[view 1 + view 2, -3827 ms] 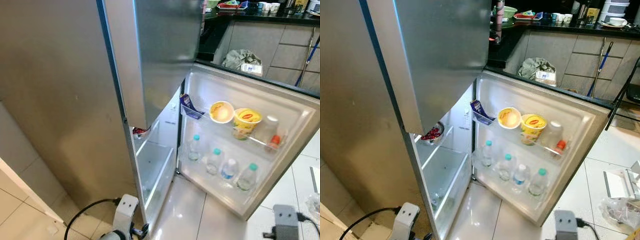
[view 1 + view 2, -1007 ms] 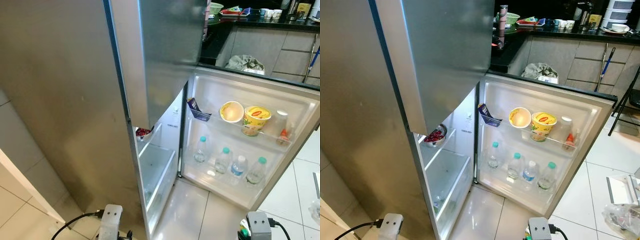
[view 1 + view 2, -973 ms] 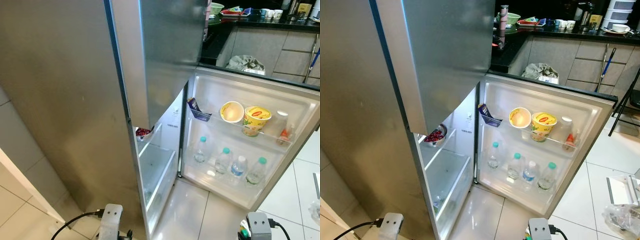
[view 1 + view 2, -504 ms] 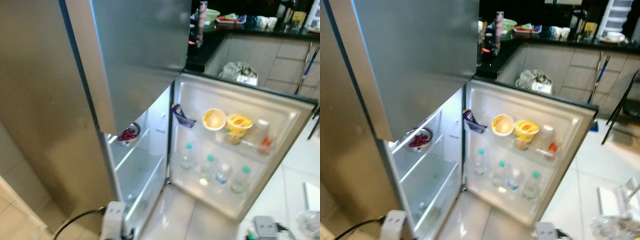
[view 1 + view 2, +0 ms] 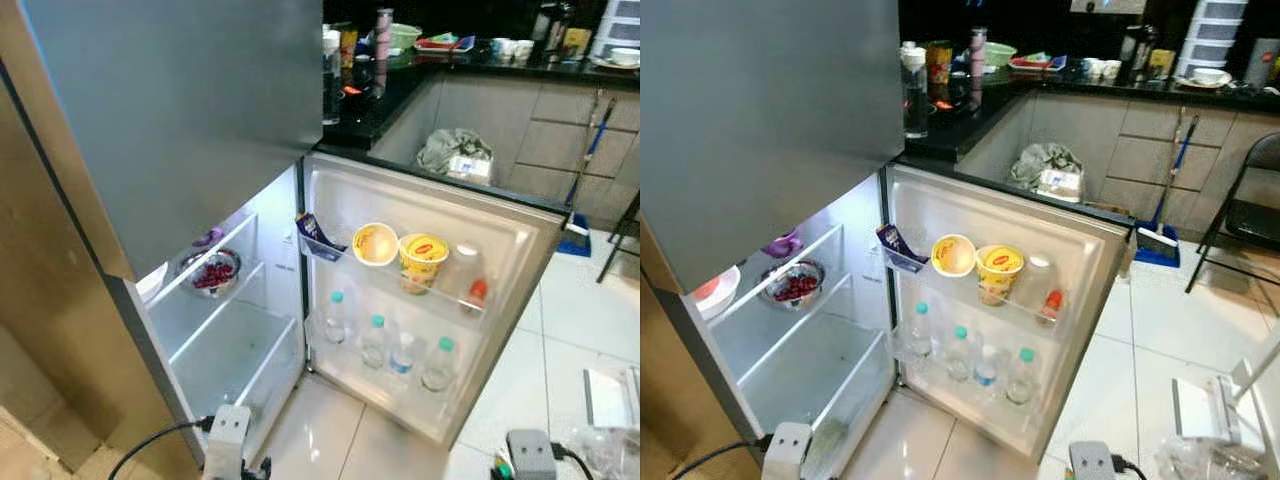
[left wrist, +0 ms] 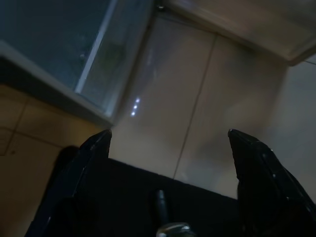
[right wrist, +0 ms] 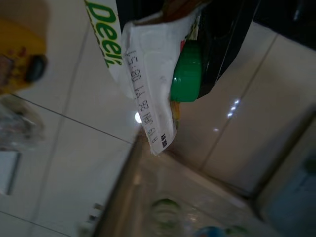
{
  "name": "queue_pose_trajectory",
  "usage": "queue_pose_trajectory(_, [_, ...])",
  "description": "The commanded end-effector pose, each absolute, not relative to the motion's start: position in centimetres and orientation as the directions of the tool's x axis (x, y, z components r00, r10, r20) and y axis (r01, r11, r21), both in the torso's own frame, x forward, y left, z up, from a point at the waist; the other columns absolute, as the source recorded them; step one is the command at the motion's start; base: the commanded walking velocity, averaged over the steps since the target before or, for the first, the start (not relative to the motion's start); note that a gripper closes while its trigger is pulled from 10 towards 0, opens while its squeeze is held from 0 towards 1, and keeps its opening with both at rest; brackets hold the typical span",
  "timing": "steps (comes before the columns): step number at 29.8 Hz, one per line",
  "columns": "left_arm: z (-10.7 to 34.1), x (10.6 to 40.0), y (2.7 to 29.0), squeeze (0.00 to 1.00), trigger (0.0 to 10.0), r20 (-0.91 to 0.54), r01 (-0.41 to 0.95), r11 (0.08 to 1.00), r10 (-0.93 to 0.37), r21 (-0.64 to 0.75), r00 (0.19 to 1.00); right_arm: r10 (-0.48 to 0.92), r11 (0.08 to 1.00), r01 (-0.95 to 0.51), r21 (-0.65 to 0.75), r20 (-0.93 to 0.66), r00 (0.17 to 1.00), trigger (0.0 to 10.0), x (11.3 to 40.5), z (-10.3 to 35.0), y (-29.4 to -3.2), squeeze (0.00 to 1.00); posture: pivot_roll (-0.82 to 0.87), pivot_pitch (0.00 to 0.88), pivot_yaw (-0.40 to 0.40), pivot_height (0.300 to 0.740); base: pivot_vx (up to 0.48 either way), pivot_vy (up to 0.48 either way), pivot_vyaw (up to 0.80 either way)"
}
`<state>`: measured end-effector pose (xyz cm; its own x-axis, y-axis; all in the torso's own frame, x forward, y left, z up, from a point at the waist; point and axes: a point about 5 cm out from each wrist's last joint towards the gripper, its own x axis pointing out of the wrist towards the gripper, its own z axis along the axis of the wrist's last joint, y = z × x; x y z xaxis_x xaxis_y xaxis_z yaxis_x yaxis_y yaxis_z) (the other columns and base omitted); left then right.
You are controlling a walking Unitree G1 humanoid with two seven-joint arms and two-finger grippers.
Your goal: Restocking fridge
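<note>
Two grippers, both low at the robot's front. Left gripper: black fingers spread wide, nothing between them, glossy pale floor tiles beneath. Right gripper: clamped on one white carton with a green screw cap, green lettering and a printed date along its folded top. The carton sits right at the gripper, with the fridge door's lower edge just past it.

One open white fridge door ahead of both grippers. Its lower shelf holds four clear plastic water bottles, three with teal caps, one with a blue label. Upper shelf: two round tubs, one cream, one yellow with a red logo; one blue packet; one small red-capped bottle.

Inside the fridge: one metal bowl of red fruit on a glass shelf.

Farther off: one dark kitchen counter crowded with dishes.
</note>
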<state>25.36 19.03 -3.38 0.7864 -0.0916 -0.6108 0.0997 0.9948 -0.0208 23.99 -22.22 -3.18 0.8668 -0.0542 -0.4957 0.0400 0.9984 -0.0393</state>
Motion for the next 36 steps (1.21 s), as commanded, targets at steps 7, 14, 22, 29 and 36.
queue_pose_trajectory(7, [-3.93, 24.62, 19.41, 0.00, 10.0, -0.636, 0.104, 0.995, -0.085, -0.008, 0.767, -0.056, 0.998, 0.047, -0.032, -0.507, 0.860, 10.0, 23.64, -3.46, -22.21, 0.00, -0.11, 0.103, 0.016, 0.740, 0.000, 0.000, 0.00])
queue_pose_trajectory(14, [-3.87, 24.74, 19.04, 0.00, 10.0, -0.638, 0.160, 0.987, -0.118, 0.008, 0.761, -0.057, 0.998, 0.054, -0.022, -0.512, 0.857, 10.0, 23.62, -3.54, -22.13, 0.00, -0.10, 0.104, 0.018, 0.740, 0.000, 0.000, 0.00])
queue_pose_trajectory(22, [-3.71, 24.94, 18.83, 0.00, 10.0, -0.628, 0.172, 0.985, -0.128, 0.009, 0.767, -0.070, 0.997, 0.071, -0.019, -0.521, 0.851, 10.0, 23.33, -3.76, -22.16, 0.00, -0.11, 0.099, 0.025, 0.740, 0.000, 0.000, 0.00])
queue_pose_trajectory(29, [-3.53, 25.20, 18.73, 0.00, 10.0, -0.622, 0.174, 0.985, -0.134, 0.004, 0.772, -0.078, 0.997, 0.079, -0.019, -0.526, 0.847, 10.0, 23.17, -3.88, -22.20, 0.00, -0.11, 0.087, 0.028, 0.740, 0.000, 0.000, 0.00])
queue_pose_trajectory(36, [-3.53, 25.21, 18.65, 0.00, 10.0, -0.622, 0.181, 0.983, -0.140, 0.004, 0.771, -0.089, 0.995, 0.096, -0.014, -0.535, 0.840, 10.0, 22.97, -4.04, -22.28, 0.00, -0.11, 0.084, 0.030, 0.740, 0.000, 0.000, 0.00])
